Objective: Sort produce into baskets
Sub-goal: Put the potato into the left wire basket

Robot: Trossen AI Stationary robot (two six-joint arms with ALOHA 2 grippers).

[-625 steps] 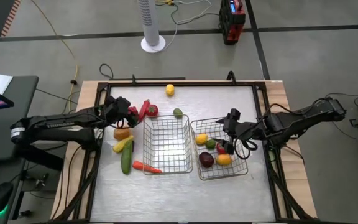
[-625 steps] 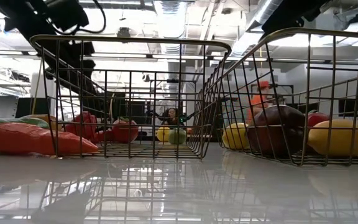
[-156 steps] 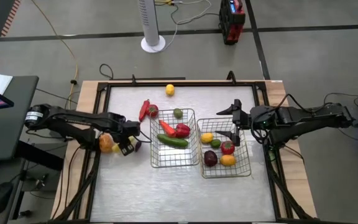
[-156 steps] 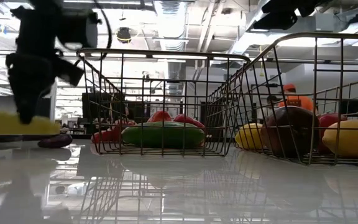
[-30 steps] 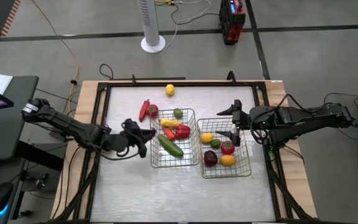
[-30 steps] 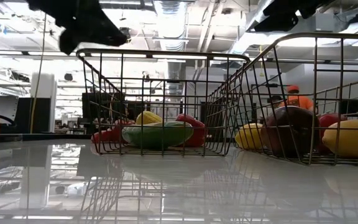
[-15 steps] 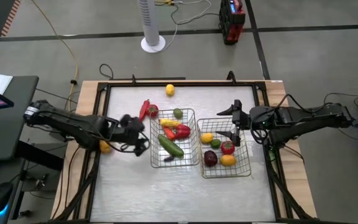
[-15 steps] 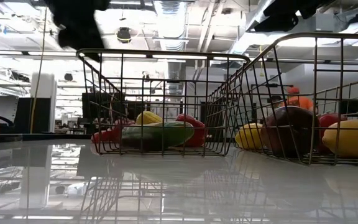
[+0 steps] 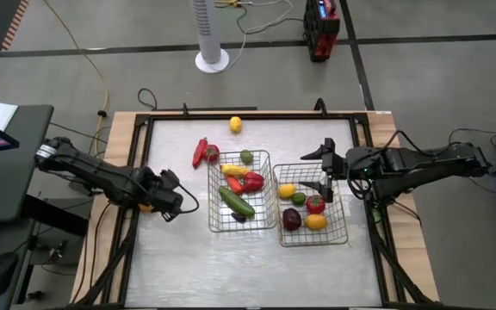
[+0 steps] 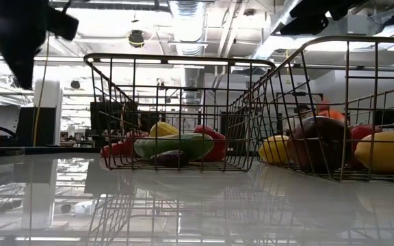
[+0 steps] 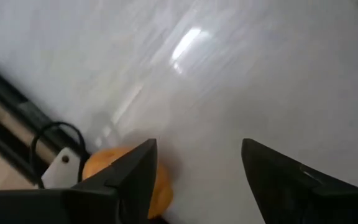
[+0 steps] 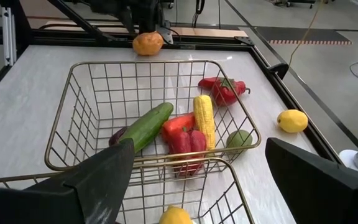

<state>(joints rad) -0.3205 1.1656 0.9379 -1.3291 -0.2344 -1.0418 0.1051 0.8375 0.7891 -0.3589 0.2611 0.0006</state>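
Observation:
Two wire baskets sit mid-table. The left basket (image 9: 211, 194) holds a green cucumber (image 9: 236, 201), a red pepper (image 9: 250, 181), a yellow corn cob (image 12: 204, 121) and a dark piece (image 10: 172, 158). The right basket (image 9: 344, 215) holds a dark plum (image 9: 291, 220), lemons, a lime and a red apple. My left gripper (image 9: 170, 207) points down, open, near the table's left edge. An orange fruit (image 11: 129, 177) lies on the table beside one of its fingers. My right gripper (image 9: 327, 168) hangs open over the right basket's far end.
A red pepper (image 9: 201, 152) and a lime (image 9: 246, 157) lie on the table just beyond the left basket. A lemon (image 9: 235, 124) lies near the far edge. A raised black frame (image 9: 136, 155) runs along the table's sides. The table's near half shows bare tabletop.
My left gripper has drawn back from the left basket's near-left side toward the table's left edge and tipped from slanted to pointing down, above the orange fruit. A dark piece now lies in the left basket's near end, where none showed a second ago.

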